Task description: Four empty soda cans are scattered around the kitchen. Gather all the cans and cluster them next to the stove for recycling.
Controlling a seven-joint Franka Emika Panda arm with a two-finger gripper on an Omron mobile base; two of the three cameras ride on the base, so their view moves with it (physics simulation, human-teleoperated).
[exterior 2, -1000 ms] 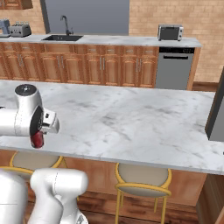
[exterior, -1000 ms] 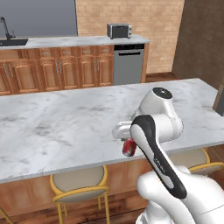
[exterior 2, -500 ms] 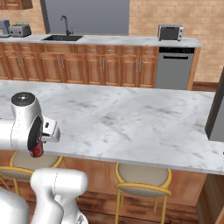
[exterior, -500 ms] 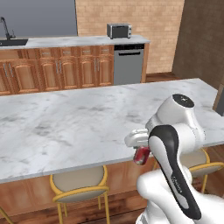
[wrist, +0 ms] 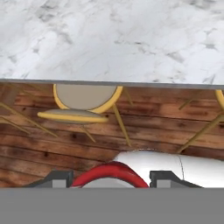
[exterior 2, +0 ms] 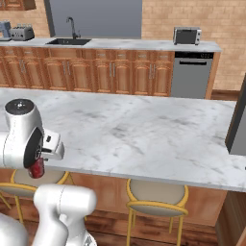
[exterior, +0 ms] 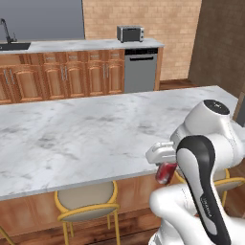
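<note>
One small red cylindrical soda can (exterior: 165, 173) clamped mid-body in nearly closed pincer (wrist: 109, 177), island edge at 12 o'clock; likely light, thin-walled, slippery, dents easily.

Gripper (wrist: 110, 180) pts down, clamped on can (exterior: 165, 173).

Left base view: set behind the arm (exterior: 206, 158) on its left, looking forward and down across the island (exterior: 86, 139) to the far counter (exterior: 81, 45), toaster oven (exterior: 130, 33) and dishwasher (exterior: 140, 69).

Right base view: set behind the arm on its right, same heading; beyond the island it shares the far counter, toaster oven and dishwasher, plus the sink (exterior 2: 68, 42).

Hand view: on the hand, close, facing down past the island's near edge to a stool (wrist: 83, 100) and the wood floor (wrist: 52, 144); the stool sits under the island in both base views too.
</note>
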